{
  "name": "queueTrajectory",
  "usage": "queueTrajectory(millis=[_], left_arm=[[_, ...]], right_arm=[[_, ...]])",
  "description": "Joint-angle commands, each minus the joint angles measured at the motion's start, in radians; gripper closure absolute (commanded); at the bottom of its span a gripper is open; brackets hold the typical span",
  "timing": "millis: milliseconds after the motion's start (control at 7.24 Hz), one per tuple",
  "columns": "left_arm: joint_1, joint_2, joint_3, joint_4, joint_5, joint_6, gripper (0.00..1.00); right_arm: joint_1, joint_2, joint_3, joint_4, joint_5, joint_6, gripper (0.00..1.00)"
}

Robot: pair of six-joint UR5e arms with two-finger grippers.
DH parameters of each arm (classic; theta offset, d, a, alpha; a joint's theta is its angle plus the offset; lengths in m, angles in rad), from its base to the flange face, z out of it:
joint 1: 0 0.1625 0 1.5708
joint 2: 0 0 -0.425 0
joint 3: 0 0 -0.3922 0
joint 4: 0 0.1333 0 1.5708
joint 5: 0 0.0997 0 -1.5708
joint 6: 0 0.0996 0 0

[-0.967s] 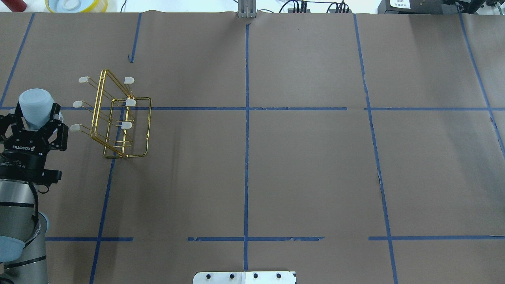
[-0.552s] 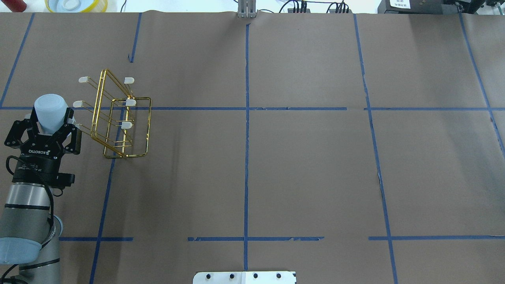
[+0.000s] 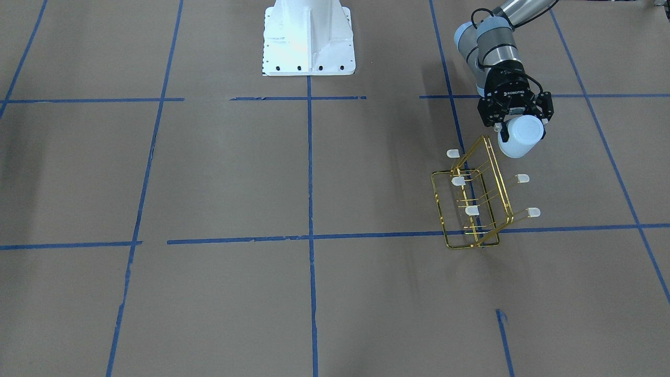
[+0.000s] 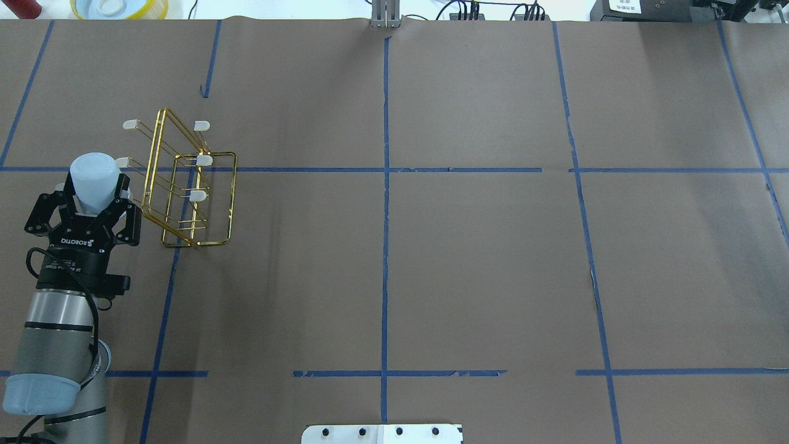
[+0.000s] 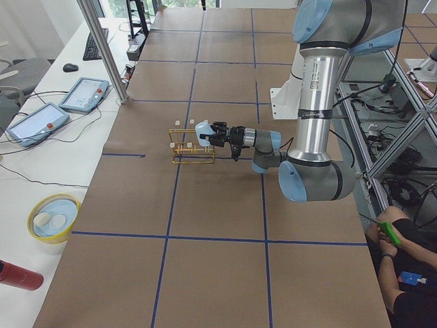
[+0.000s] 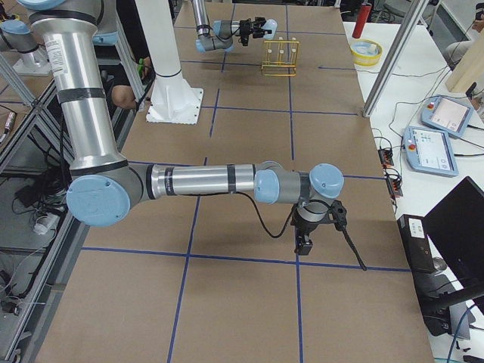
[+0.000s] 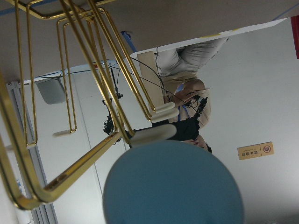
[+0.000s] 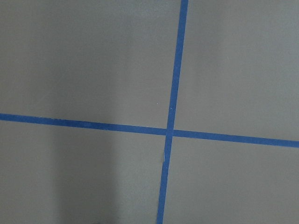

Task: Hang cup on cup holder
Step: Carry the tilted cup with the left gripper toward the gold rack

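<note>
My left gripper (image 4: pixel 94 196) is shut on the pale blue cup (image 4: pixel 94 177), holding it upside down with its base pointing up. The gold wire cup holder (image 4: pixel 185 185) stands just to the cup's right. The cup is beside the holder's near-left capped prongs (image 4: pixel 122 163). In the front-facing view the cup (image 3: pixel 521 137) sits by the holder's (image 3: pixel 471 204) top corner. The left wrist view shows the cup's rim end just under a capped prong (image 7: pixel 152 133). My right gripper (image 6: pixel 306 242) hangs low over bare table far from the holder; it is open.
The white robot base (image 3: pixel 309 36) stands at the table's middle edge. A yellow bowl (image 4: pixel 117 7) and a red object (image 5: pixel 17 275) lie off the table's far left end. Tablets (image 5: pixel 85 92) and cables lie on a side bench. A person (image 5: pixel 403 273) sits beside the robot.
My left gripper has carried the cup slightly to the right, from just left of the cup holder to right against its left-side prongs. The holder has not moved.
</note>
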Motion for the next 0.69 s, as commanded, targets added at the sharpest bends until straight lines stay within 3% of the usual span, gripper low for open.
queueTrajectory(millis=[0, 552], left_arm=[[0.001, -0.005, 0.008, -0.001, 0.000, -0.002, 1.00], [0.013, -0.005, 0.022, 0.002, -0.001, -0.021, 1.00]], right_arm=[[0.000, 0.000, 0.000, 0.000, 0.000, 0.000, 0.00], [0.000, 0.000, 0.000, 0.000, 0.000, 0.000, 0.00]])
